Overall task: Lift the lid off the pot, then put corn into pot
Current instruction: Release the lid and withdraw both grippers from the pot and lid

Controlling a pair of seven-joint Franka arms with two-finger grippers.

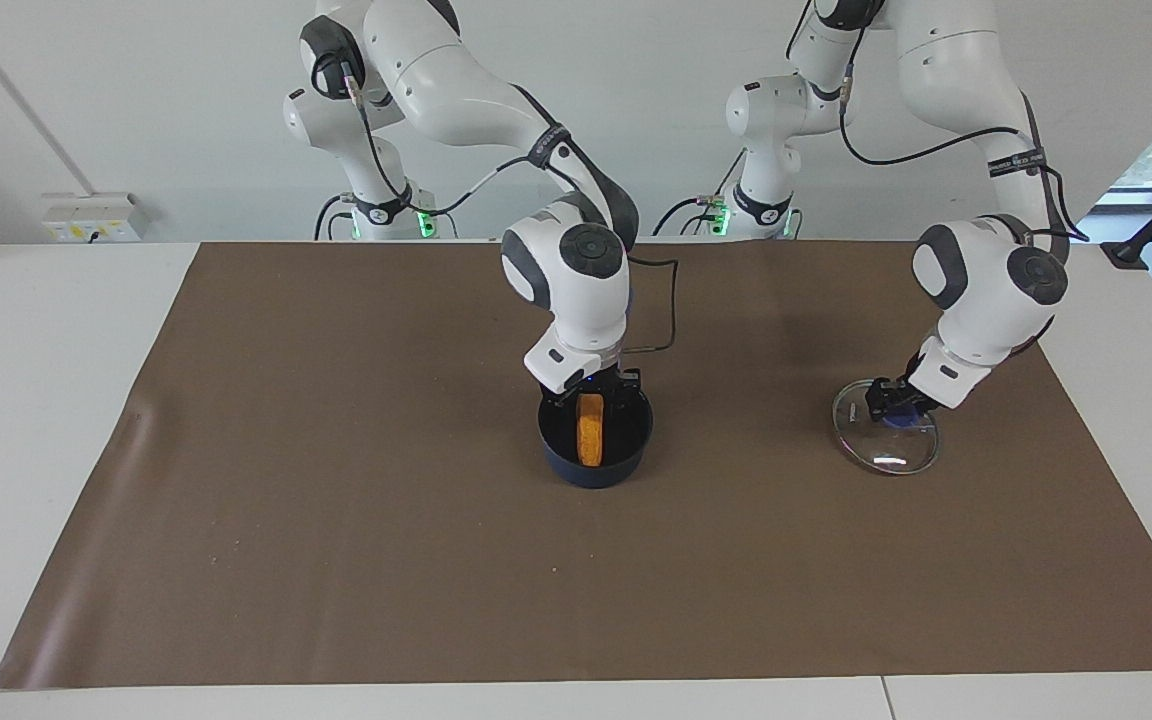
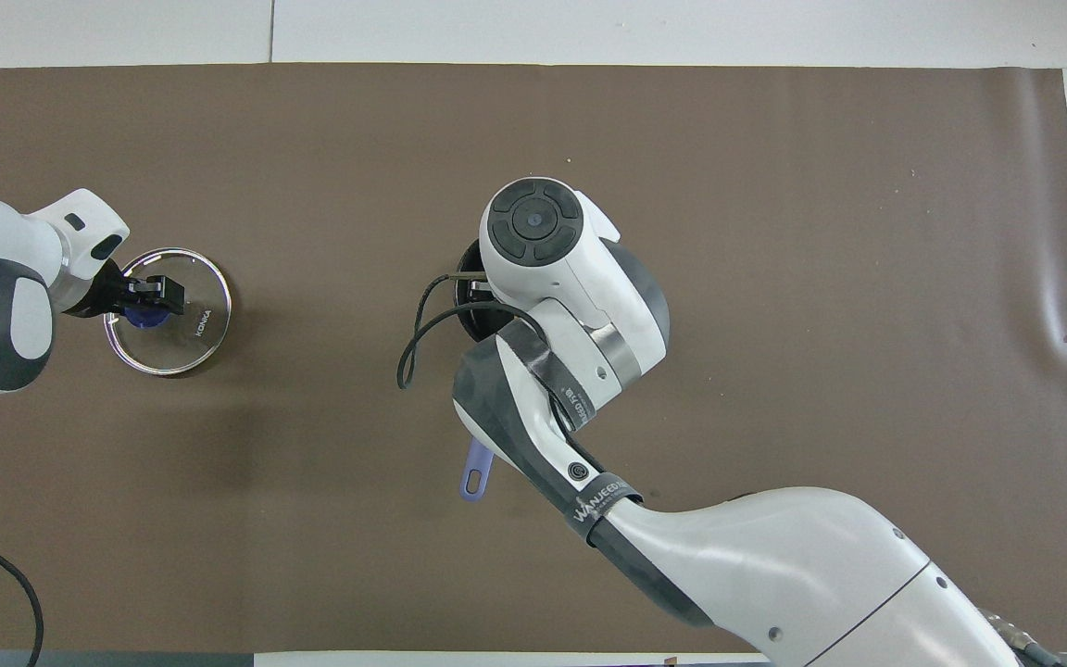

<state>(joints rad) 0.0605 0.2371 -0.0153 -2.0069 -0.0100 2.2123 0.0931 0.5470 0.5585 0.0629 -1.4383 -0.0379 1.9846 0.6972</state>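
The dark blue pot (image 1: 564, 462) stands mid-mat; in the overhead view only its rim (image 2: 467, 320) and the end of its blue handle (image 2: 476, 472) show under the right arm. My right gripper (image 1: 596, 393) is over the pot, opening to release the yellow-orange corn (image 1: 590, 430), which is upright inside the pot. The glass lid (image 1: 886, 452) lies on the mat toward the left arm's end, also seen in the overhead view (image 2: 193, 326). My left gripper (image 1: 891, 405) is low on it, shut on its blue knob (image 2: 143, 317).
A brown mat (image 1: 336, 520) covers the table; white tabletop (image 1: 26, 400) shows around it. A black cable (image 2: 413, 343) loops from the right wrist beside the pot.
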